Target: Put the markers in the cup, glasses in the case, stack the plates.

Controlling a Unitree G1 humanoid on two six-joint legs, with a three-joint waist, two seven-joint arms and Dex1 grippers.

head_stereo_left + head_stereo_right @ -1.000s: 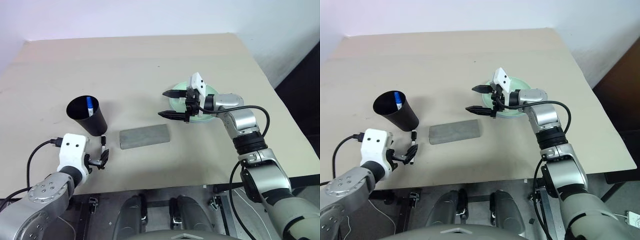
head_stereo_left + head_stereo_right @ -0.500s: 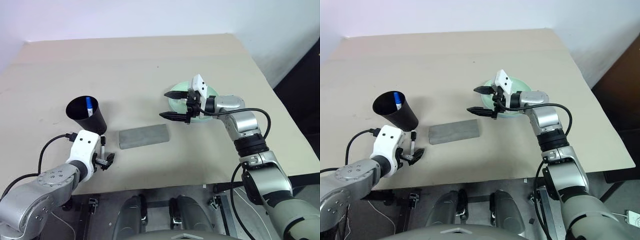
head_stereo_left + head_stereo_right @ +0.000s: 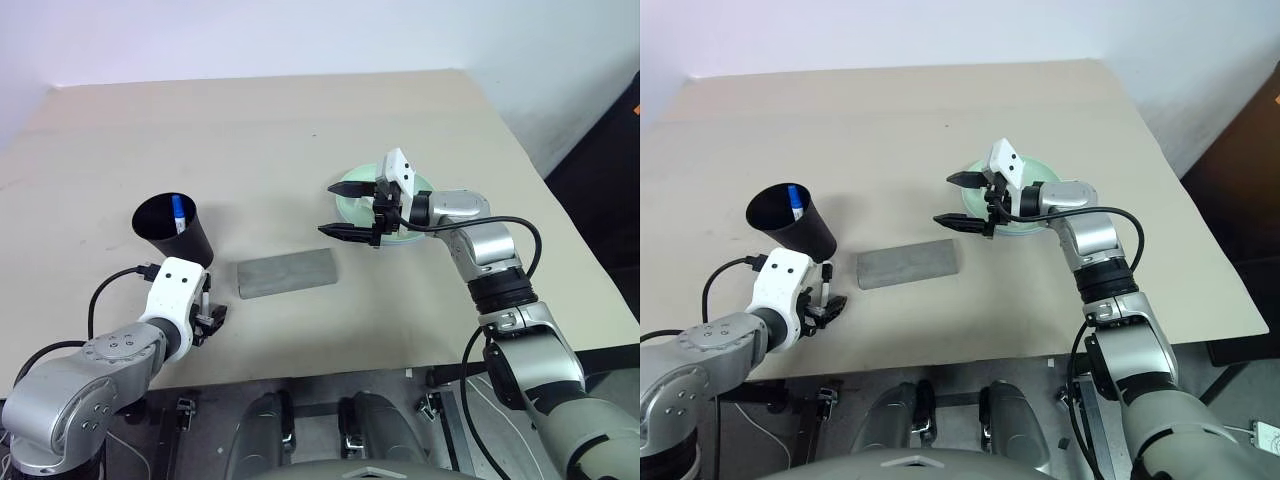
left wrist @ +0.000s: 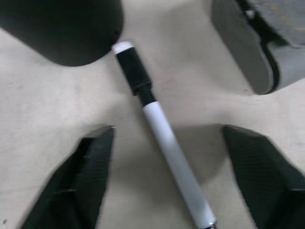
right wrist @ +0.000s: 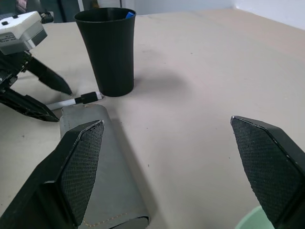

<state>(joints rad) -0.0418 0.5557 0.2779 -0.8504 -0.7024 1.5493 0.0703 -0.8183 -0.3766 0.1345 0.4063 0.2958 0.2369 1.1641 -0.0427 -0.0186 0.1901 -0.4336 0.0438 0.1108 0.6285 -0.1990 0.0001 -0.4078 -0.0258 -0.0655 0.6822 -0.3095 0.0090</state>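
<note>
On the beige counter (image 3: 300,130) the black cup (image 3: 175,232) stands upright near the robot's left side, with the blue-capped marker (image 3: 178,213) inside it, its cap poking up against the inner wall. The black-capped marker (image 4: 159,133) lies flat on the counter just beside the cup's base, its cap end nearest the cup and its white barrel running back toward the robot. The left gripper (image 4: 167,176) is lowered over this marker with its jaws parted, one finger on each side of the barrel and neither touching it, so the marker is not held. The grey case (image 3: 287,273) lies closed on the counter just to the right of the marker and cup, apart from both. Farther right sits the mint green plate (image 3: 362,208), partly hidden by the right gripper (image 3: 342,209), which hovers above the counter by the plate's near-left rim, pointing toward the robot's left. Its jaws are spread wide and empty. In the right wrist view the cup, the lying marker, the case and the left gripper are all seen on the left.
</note>
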